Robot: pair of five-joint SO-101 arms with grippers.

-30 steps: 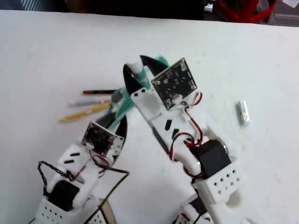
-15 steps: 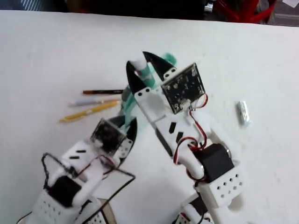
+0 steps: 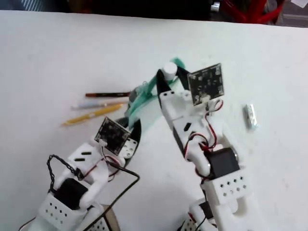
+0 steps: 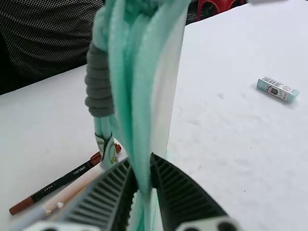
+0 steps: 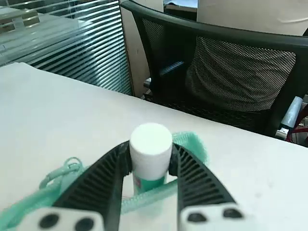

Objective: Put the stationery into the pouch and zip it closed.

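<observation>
Left gripper (image 4: pixel 142 169) pinching the green pouch (image 4: pixel 139 72); right gripper (image 5: pixel 150 148) clamped on a glue stick (image 5: pixel 150 142).

The left gripper's jaws are almost fully closed on one edge of the pouch, which rises out from between them and stretches across toward the right gripper. The right gripper's jaws are closed against the sides of the white-capped glue stick, which stands upright between them. The pouch's fuzzy rim lies just beyond its fingertips, close to the stick's lower end; whether the stick is inside the opening cannot be told. On the desk (image 3: pixel 57 48), a brown pen (image 3: pixel 107 95), a pale pencil (image 3: pixel 98 103) and a yellow pencil (image 3: pixel 89 116) lie near the left gripper, to its left. A small eraser (image 3: pixel 250 116) lies well apart, to the right of the right gripper.
</observation>
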